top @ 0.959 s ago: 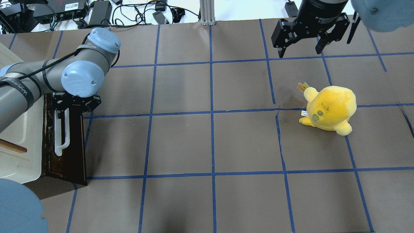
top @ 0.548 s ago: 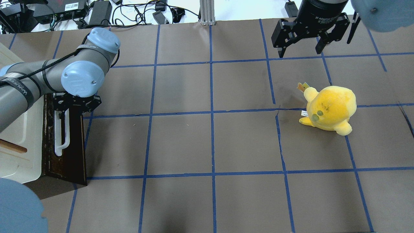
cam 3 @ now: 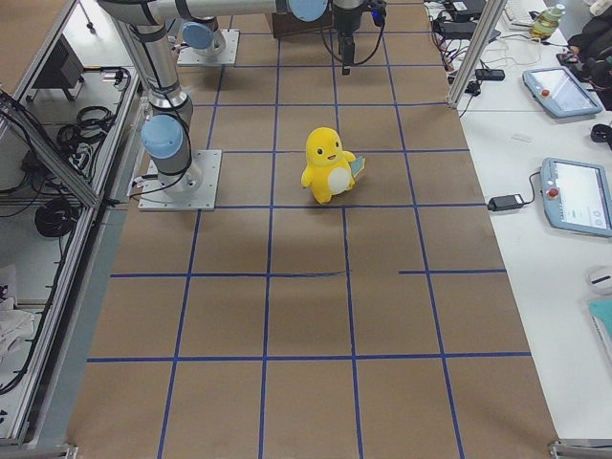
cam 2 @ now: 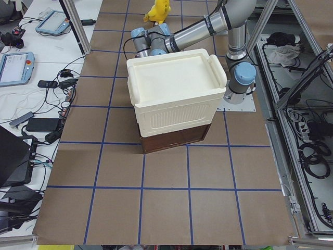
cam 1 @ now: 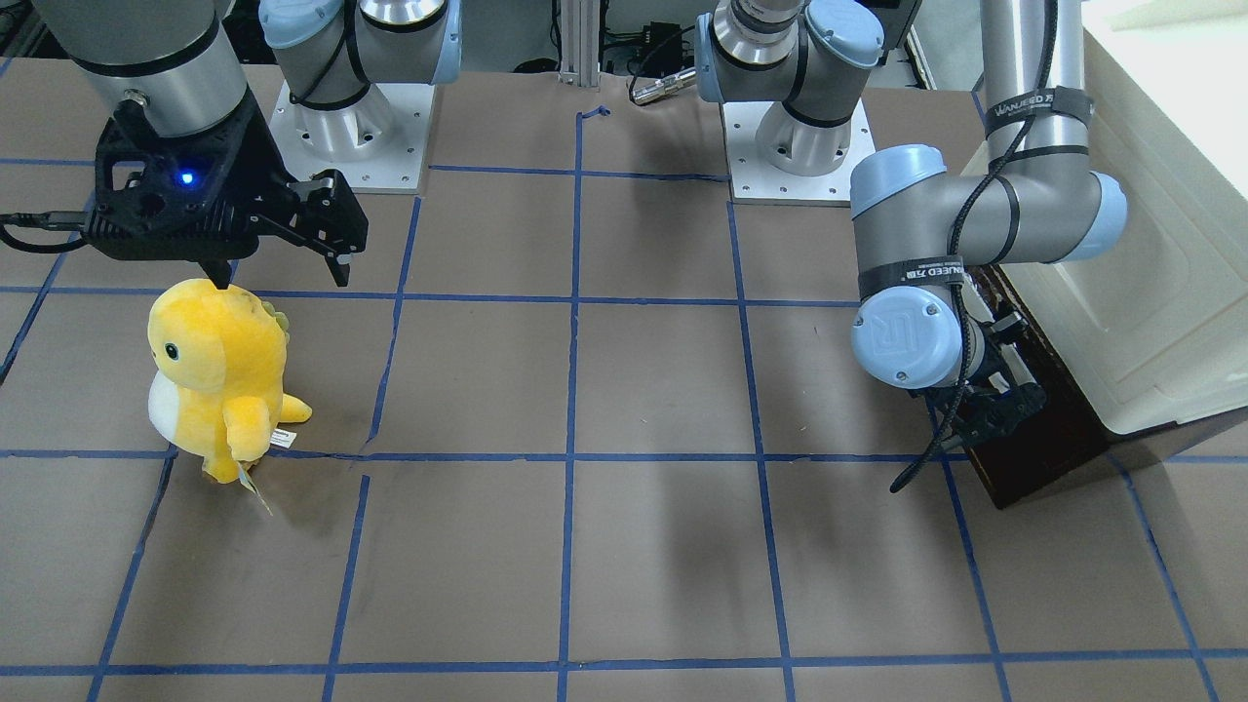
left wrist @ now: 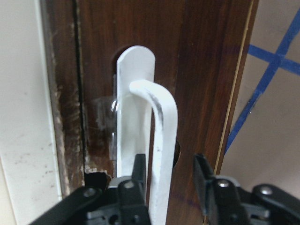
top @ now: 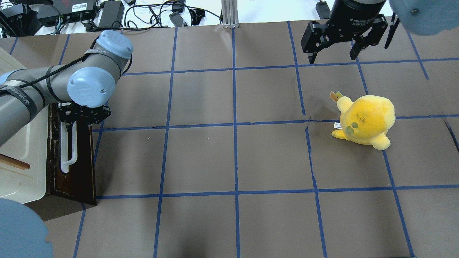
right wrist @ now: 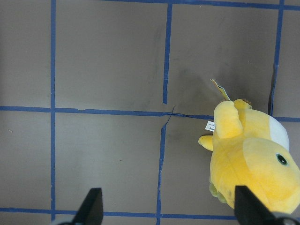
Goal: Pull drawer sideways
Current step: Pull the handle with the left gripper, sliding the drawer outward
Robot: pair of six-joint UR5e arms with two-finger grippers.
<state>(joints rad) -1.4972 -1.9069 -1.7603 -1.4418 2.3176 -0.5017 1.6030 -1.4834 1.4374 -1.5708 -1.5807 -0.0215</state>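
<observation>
The drawer (top: 80,172) is a dark brown wooden front with a long white bar handle (top: 68,150), sitting under a cream-white box at the table's left edge. It also shows in the front-facing view (cam 1: 1043,448). My left gripper (top: 70,122) is at the far end of the handle. In the left wrist view the handle (left wrist: 161,117) runs between the two fingers of the left gripper (left wrist: 166,173). The left finger is against the bar and the right finger stands apart, so the jaws are open around it. My right gripper (top: 333,53) hangs open and empty at the far right.
The cream-white plastic box (top: 21,157) sits on top of the drawer unit. A yellow plush toy (top: 365,120) stands on the right half of the table, just in front of the right gripper (cam 1: 283,278). Brown paper with blue tape lines covers the table (top: 233,161).
My left gripper has closed partway around the handle. The drawer, the plush toy and the right arm have not moved.
</observation>
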